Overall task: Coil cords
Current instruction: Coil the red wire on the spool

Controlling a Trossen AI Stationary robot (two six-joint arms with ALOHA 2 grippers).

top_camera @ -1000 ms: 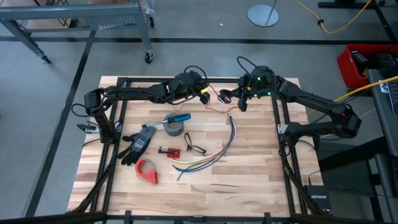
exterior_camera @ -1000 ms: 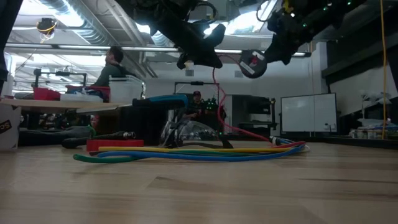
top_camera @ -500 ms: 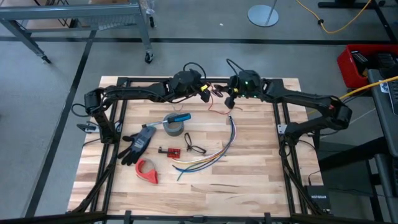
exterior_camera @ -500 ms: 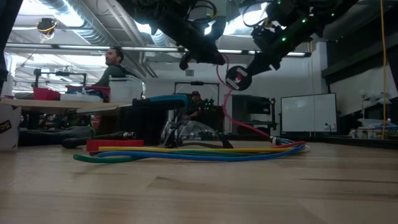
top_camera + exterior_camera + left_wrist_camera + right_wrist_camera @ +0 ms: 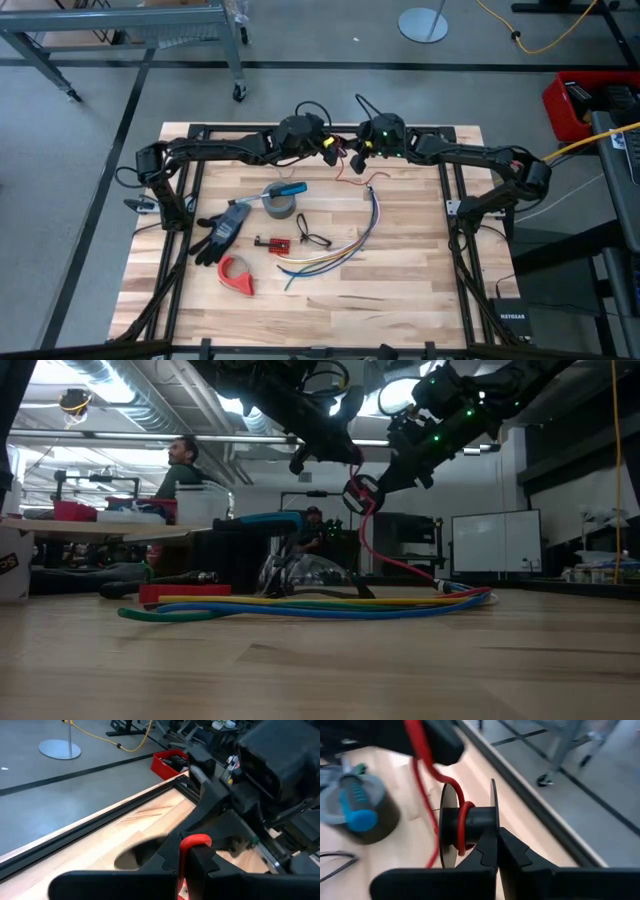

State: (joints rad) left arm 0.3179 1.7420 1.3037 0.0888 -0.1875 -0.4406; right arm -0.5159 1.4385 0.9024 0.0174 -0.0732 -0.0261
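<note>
Above table's far edge, left gripper (image 5: 329, 152) clamped on red wire (image 5: 372, 550); right gripper (image 5: 357, 160) just beside, closed on small black spool (image 5: 468, 831). Wire wraps spool, then hangs down, trailing rightward onto table beside multicoloured wire bundle (image 5: 345, 247).

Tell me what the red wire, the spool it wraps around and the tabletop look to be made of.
Red wire: likely plastic-insulated; smooth, glossy, bends freely around the hub.
Spool: apparently hard black plastic, matte, with thin round flanges; metal can't be ruled out. The right gripper is shut on one flange.
Tabletop: light wood, butcher-block style; joined strips and grain show, with a satin finish.
</note>
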